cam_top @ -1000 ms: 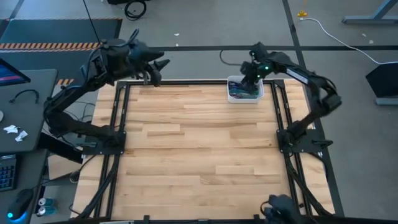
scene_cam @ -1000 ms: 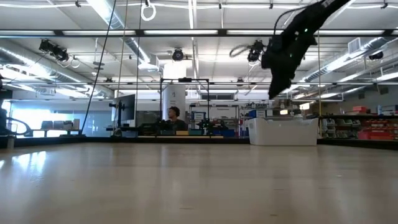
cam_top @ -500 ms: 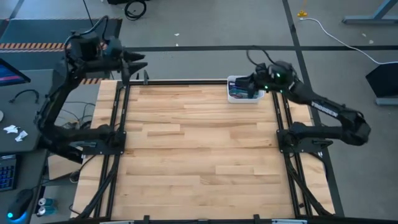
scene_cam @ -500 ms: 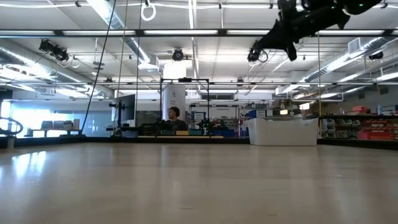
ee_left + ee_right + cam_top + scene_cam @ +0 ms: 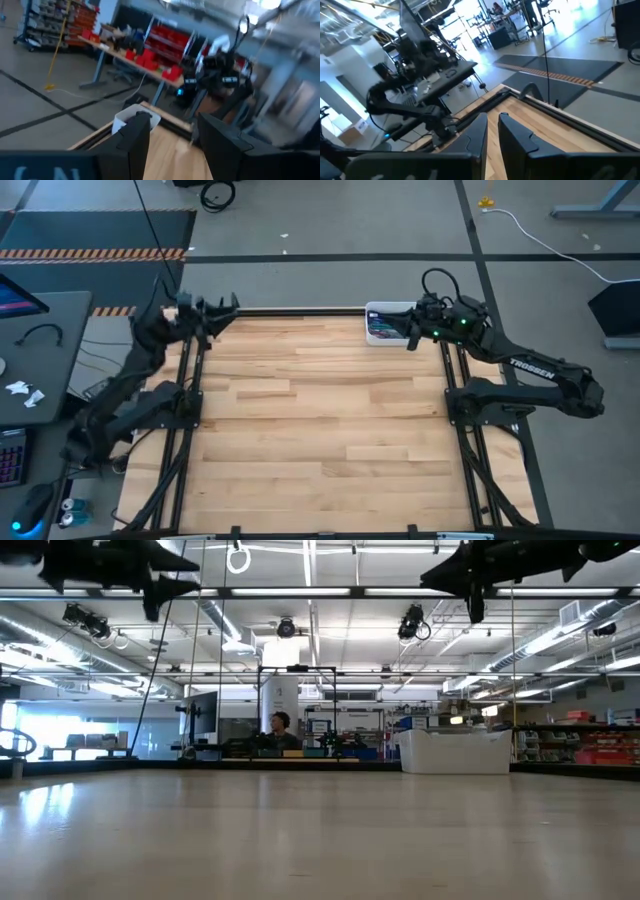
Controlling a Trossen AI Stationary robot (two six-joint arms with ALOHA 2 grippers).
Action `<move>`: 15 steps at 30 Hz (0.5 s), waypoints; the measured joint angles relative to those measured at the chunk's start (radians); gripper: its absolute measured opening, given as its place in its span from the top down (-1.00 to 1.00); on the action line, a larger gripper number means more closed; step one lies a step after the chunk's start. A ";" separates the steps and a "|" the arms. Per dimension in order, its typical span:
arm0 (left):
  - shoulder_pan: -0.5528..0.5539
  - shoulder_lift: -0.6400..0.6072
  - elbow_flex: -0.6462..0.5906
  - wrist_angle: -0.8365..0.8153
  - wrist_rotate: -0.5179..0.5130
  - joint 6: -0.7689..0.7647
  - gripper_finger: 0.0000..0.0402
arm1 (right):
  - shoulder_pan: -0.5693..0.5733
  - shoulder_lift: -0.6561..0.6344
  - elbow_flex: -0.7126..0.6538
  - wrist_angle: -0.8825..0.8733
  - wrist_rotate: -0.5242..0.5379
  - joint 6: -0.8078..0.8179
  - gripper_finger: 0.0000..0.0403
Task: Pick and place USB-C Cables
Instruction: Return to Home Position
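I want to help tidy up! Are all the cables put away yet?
Nearly finished. The cables lie in the white bin, and no cable shows on the table. Neither the left gripper nor the right gripper carries one. Both hang raised at the far edge; only parking looks left.

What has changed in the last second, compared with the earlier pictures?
The right gripper, a second ago hanging over the white rectangular plastic bin, has lifted and pulled back to the bin's right side. The left gripper has drawn back to the wooden table's far left corner. The bin and the coloured USB-C cable bundles in it stayed put.
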 joint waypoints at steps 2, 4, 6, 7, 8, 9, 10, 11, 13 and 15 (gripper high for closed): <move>0.018 -0.042 -0.102 0.114 -0.001 -0.080 0.15 | 0.002 -0.003 0.000 0.003 0.000 0.005 0.75; 0.038 -0.078 -0.186 0.206 -0.001 -0.135 0.15 | 0.002 -0.003 0.000 0.005 -0.006 0.011 0.75; 0.060 -0.111 -0.257 0.264 -0.001 -0.169 0.15 | 0.002 -0.003 0.000 0.004 -0.018 0.011 0.75; 0.070 -0.126 -0.288 0.294 -0.001 -0.184 0.15 | 0.002 -0.003 0.000 0.004 -0.026 0.011 0.75; 0.080 -0.140 -0.318 0.325 -0.001 -0.196 0.15 | 0.002 -0.003 0.000 0.004 -0.038 0.011 0.75; 0.090 -0.153 -0.347 0.350 0.000 -0.214 0.15 | 0.002 -0.003 0.000 0.004 -0.044 0.010 0.75; 0.100 -0.165 -0.371 0.375 0.003 -0.230 0.15 | 0.002 -0.003 0.000 0.004 -0.044 0.010 0.75; 0.108 -0.178 -0.394 0.398 0.004 -0.247 0.15 | 0.002 -0.003 0.000 0.004 -0.043 0.010 0.75; 0.121 -0.201 -0.433 0.435 0.004 -0.285 0.15 | 0.002 -0.001 0.000 0.005 -0.043 0.010 0.75; 0.125 -0.226 -0.456 0.444 0.012 -0.295 0.15 | 0.002 0.000 0.000 0.004 -0.043 0.010 0.75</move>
